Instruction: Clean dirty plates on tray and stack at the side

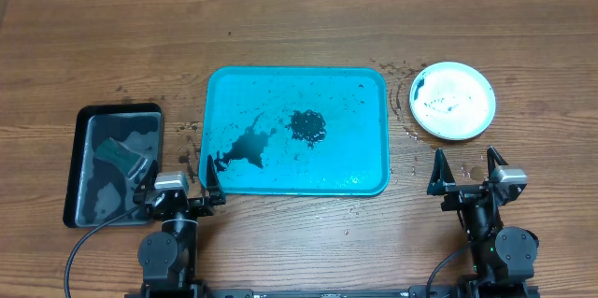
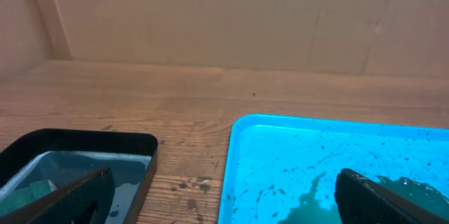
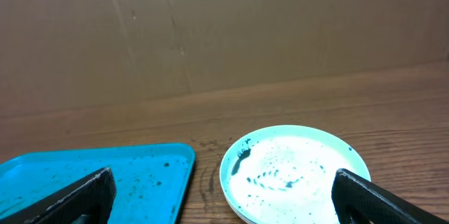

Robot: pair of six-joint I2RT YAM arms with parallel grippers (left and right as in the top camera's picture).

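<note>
Sponge (image 1: 114, 151) lay in the black tray (image 1: 112, 108) at far left, near the left gripper (image 1: 201, 175), jaws wide apart and empty. The turquoise tray (image 1: 280, 92) carried only dark smears (image 1: 306, 125). Right of it, the plates (image 1: 453, 102) sat apparently stacked on the surface (image 1: 299, 18), top face speckled. The right gripper (image 1: 464, 169) gaped empty too. Stacking seemed done, cleaning doubtful.

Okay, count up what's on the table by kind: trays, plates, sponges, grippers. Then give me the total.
Trays: 2 (turquoise tray, black tray)
Plates: 1 plate showing
Sponges: 1 sponge
Grippers: 2 (left gripper, right gripper)
Total: 6
</note>
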